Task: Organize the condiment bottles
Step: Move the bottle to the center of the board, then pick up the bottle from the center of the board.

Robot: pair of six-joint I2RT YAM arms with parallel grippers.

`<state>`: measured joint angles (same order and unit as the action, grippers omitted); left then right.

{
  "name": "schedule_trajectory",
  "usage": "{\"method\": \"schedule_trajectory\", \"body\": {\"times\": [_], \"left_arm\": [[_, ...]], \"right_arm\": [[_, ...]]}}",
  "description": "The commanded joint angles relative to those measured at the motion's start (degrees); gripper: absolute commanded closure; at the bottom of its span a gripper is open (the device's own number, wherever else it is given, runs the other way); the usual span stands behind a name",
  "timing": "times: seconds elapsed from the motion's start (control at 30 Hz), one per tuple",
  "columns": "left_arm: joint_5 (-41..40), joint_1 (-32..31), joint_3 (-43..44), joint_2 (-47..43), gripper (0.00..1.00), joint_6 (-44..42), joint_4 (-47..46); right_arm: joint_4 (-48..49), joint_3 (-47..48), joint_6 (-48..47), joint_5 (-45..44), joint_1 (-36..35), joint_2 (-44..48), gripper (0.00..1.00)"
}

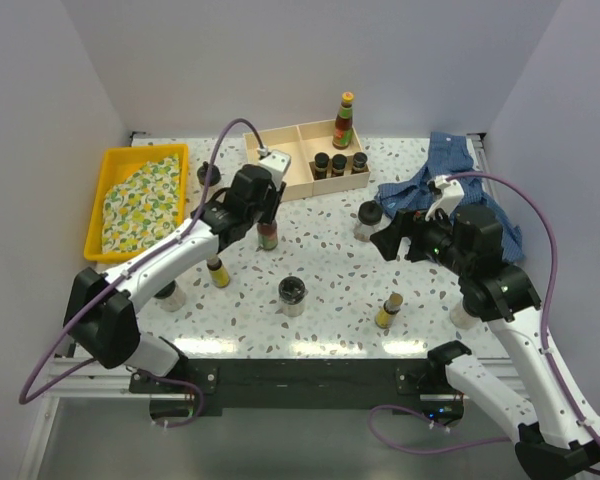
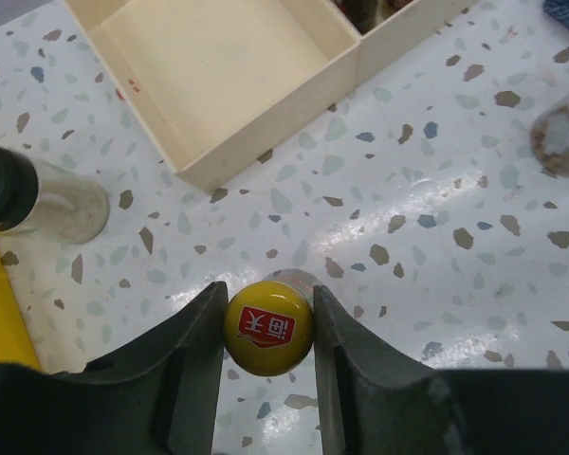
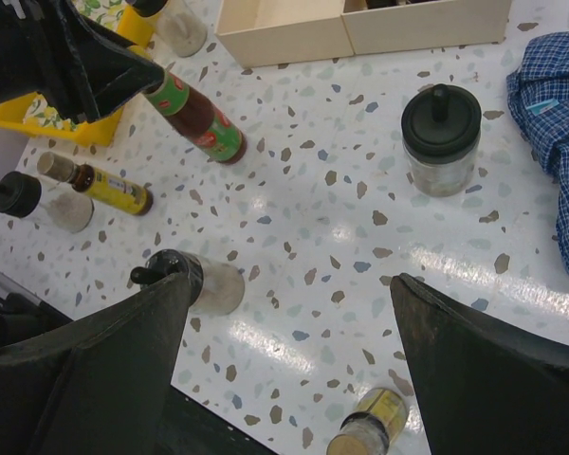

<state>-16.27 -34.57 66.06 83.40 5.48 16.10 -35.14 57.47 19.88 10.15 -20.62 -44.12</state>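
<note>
- Pinched in the left pincer (image 2: 268, 313): the yellow cap (image 2: 268, 327) of a slim sauce bottle (image 3: 194, 114), with both fingers touching the cap in the left wrist view.
- Visible from the left wrist: only the cap and its red label, nothing of the bottle's body.
- Visible from the right wrist and from above: the bottle's dark red body and green label, base down on the desk (image 3: 360, 237), just in front of the wooden box (image 3: 284, 38).
- Spread wide and holding nothing: the right pincer (image 3: 289, 294), over bare desk between a black-lidded jar (image 3: 440, 137) and a second jar (image 3: 194, 280).
- Visible only from above: three small dark-capped bottles (image 1: 338, 163) side by side in the box's right compartment, and a tall orange-capped bottle (image 1: 344, 122) at its far corner; cannot tell whether inside or just behind.
- Also from above: a yellow tray (image 1: 115, 160) holding a lemon-print cloth (image 1: 145, 200) on the left.
- On the right in that view: a blue checked cloth (image 1: 430, 180).
- Standing apart on the desk: one tiny yellow bottle (image 1: 218, 271) beside the left arm, another (image 1: 388, 310) near the front edge.
- Half hidden under the left arm from above, clearer from the right wrist: a third jar (image 3: 66, 210).
</note>
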Motion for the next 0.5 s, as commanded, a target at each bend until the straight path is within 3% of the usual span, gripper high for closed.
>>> {"method": "schedule_trajectory", "body": {"times": [0.0, 0.2, 0.47], "left_arm": [[-0.5, -5.8, 10.3, 2.2, 1.00, -0.3, -2.1], [-0.7, -8.1, 12.6, 5.5, 1.00, -0.6, -5.3], [1.9, -8.7, 9.5, 6.4, 1.00, -1.5, -14.1]], "right_arm": [[1.4, 0.5, -0.6, 0.4, -0.1, 0.0, 0.09], [1.3, 0.3, 0.1, 0.2, 0.0, 0.1, 0.09], [1.1, -0.4, 0.6, -0.7, -0.1, 0.5, 0.09]]}}
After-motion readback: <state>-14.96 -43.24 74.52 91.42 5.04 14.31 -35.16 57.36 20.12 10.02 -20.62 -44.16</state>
